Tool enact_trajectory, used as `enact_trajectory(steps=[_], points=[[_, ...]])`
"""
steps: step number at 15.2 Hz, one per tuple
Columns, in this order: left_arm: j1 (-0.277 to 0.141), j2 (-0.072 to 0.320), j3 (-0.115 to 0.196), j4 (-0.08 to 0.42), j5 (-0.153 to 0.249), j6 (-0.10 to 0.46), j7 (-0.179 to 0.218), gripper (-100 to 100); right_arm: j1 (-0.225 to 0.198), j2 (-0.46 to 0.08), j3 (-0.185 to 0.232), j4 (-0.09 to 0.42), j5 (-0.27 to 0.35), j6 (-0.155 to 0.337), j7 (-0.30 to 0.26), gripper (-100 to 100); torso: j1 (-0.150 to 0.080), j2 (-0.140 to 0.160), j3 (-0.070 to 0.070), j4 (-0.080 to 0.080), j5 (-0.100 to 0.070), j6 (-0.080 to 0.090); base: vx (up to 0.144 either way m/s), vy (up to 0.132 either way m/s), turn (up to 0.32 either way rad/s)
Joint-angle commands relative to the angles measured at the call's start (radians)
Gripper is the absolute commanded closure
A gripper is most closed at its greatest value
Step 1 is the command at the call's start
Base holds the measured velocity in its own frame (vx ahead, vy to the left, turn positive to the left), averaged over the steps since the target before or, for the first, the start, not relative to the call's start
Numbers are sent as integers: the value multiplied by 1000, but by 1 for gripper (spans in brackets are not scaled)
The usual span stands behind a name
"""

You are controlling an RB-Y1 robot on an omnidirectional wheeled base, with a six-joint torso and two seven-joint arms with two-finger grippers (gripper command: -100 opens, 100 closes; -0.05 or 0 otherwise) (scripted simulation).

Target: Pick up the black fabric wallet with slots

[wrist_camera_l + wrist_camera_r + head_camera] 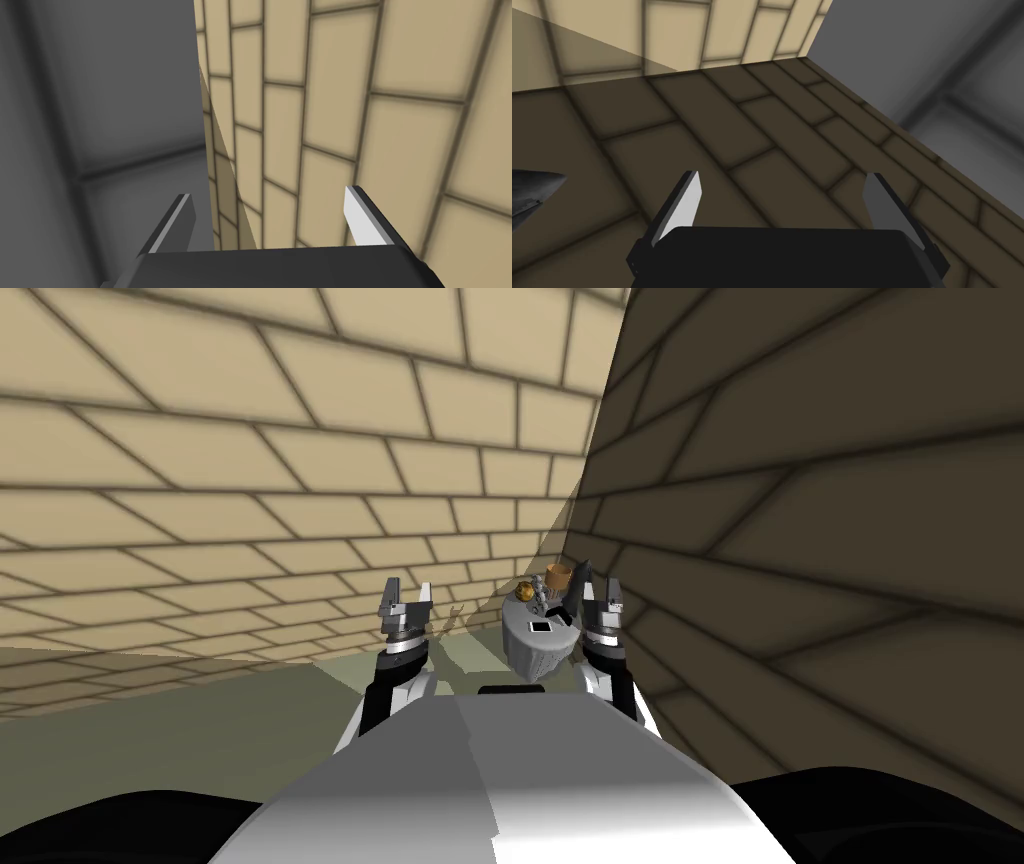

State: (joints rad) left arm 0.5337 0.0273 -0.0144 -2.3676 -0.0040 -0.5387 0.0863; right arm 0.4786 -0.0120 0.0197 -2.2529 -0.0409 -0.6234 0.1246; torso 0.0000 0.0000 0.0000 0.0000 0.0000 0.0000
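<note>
Both grippers stand open: left gripper (408, 586) well left of the round grey table (535, 660), right gripper (598, 584) just right of it in my view. On top lies the black wallet (560, 614), its details too small to make out.

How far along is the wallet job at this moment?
Done: I stand short of the small round table in the corner. In hand: nothing; the left hand and right hand are open and empty. Left: drive up to the table, find the wallet among the small things on top, which I cannot yet tell apart, grip it, lift it.
</note>
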Motion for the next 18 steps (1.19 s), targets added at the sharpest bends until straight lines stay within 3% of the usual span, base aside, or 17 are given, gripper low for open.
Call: enact_trajectory(steps=[1,4,8,9,10,11,12,13,18], points=[[0,0,0,0,0,0,0,0,2,-30,5,15,4,-3,3,-100,0,0,0,0,0,0,-30,23,62],[0,0,0,0,0,0,0,0,6,-85,17,51,12,-12,10,-100,4,4,2,1,1,0,-77,63,102],[0,0,0,0,0,0,0,0,17,-182,50,138,33,-31,28,-100,4,6,4,1,1,0,-78,52,120],[0,0,0,0,0,0,0,0,17,-194,50,138,33,-31,28,-100,4,6,3,1,1,0,-56,43,118],[0,0,0,0,0,0,0,0,21,-223,64,175,42,-39,36,-100,3,5,3,1,1,0,-58,43,144],[0,0,0,0,0,0,0,0,21,-236,64,175,42,-39,36,-100,3,5,3,1,1,0,-54,35,113],[0,0,0,0,0,0,0,0,25,-268,80,215,52,-48,46,-100,2,5,3,1,1,0,-47,31,165],[0,0,0,0,0,0,0,0,25,-281,80,216,52,-48,46,-100,2,4,2,1,0,-1,-46,28,126],[0,0,0,0,0,0,0,0,37,-399,137,333,86,-75,80,-100,1,4,2,1,0,0,-52,29,172]])
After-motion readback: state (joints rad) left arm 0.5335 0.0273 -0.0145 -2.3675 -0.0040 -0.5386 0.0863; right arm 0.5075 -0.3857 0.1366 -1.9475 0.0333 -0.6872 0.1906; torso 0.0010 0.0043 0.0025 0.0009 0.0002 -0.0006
